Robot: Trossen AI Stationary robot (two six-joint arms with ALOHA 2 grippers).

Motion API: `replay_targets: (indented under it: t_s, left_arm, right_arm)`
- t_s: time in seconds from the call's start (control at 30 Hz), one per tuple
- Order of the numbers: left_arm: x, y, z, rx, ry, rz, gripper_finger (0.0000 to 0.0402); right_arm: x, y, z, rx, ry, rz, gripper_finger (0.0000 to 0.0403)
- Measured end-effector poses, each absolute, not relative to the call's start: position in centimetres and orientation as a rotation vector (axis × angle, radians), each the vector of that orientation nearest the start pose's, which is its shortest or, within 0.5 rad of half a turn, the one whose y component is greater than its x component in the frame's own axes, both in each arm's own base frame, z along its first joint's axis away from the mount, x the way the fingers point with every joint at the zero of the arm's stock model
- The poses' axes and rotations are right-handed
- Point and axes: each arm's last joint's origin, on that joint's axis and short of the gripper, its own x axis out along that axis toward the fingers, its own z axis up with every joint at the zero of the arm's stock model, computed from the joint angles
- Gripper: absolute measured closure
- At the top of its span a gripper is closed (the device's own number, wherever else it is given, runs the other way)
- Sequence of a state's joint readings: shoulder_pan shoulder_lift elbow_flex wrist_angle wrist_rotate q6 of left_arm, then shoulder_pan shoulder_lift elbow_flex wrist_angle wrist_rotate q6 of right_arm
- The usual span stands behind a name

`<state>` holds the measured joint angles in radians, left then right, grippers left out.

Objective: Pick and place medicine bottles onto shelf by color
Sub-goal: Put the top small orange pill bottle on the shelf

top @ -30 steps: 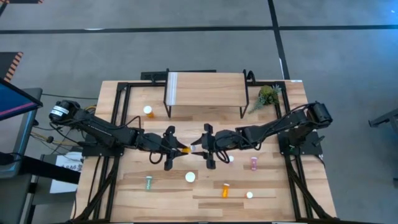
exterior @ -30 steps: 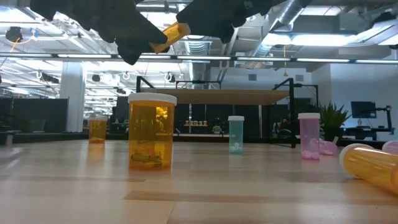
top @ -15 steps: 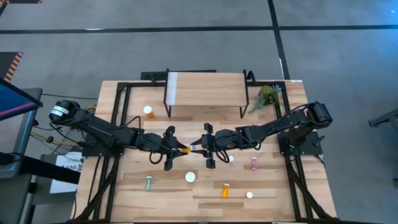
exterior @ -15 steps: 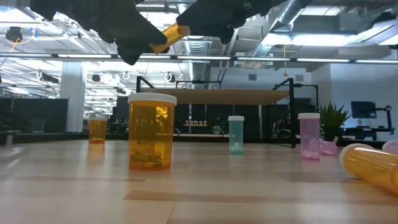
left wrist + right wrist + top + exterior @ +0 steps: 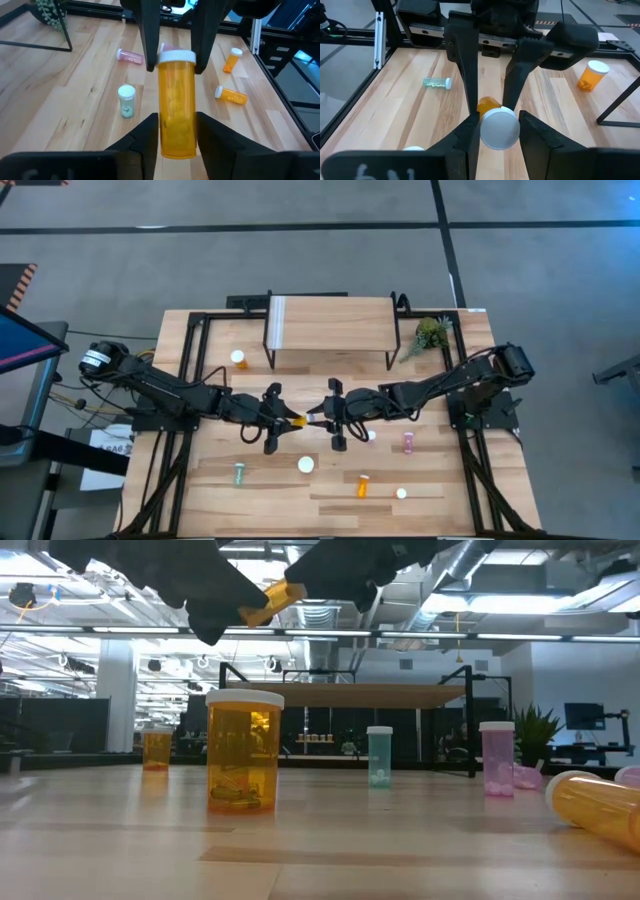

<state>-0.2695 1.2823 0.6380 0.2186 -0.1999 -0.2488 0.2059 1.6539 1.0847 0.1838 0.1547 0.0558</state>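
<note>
bottles: one orange bottle point(image 5: 298, 421) mid-frame above counter point(image 5: 310, 375), both grippers' fingers holding it — left gripper point(image 5: 283, 420), right gripper point(image 5: 322, 418) | eight on counter | shelf point(image 5: 330, 320) bare | labels: unreadable

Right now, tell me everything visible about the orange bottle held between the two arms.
The orange bottle is a translucent amber plastic cylinder with a ribbed white cap, pills showing inside. It hangs tilted in the air above mid-table, in front of the shelf. The left claw pinches its body; the right claw closes around its cap end. It touches nothing else.
</note>
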Motion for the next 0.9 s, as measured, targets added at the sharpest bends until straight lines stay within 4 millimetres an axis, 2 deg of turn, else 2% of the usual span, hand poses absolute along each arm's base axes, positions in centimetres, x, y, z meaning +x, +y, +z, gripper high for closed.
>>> replay_targets:
  t_s: [0.3,0.5,0.7,0.9]
  left_arm:
    - [25.6,-6.4,21.7,-0.142,0.422,0.001,0.0238]
    - [24.1,-5.8,23.0,-0.118,0.432,0.064,0.0222]
    - [21.8,-5.0,25.3,-0.118,0.371,0.139,0.0221]
    - [20.2,-4.5,26.2,-0.117,0.363,0.154,0.0221]
  right_arm:
    - [36.3,7.1,24.8,-0.015,0.383,0.040,0.0272]
    - [36.3,6.8,24.7,-0.020,0.409,0.031,0.0270]
    - [36.7,5.5,25.4,-0.014,0.456,-0.007,0.0270]
    - [37.1,3.2,26.8,-0.009,0.530,-0.073,0.0269]
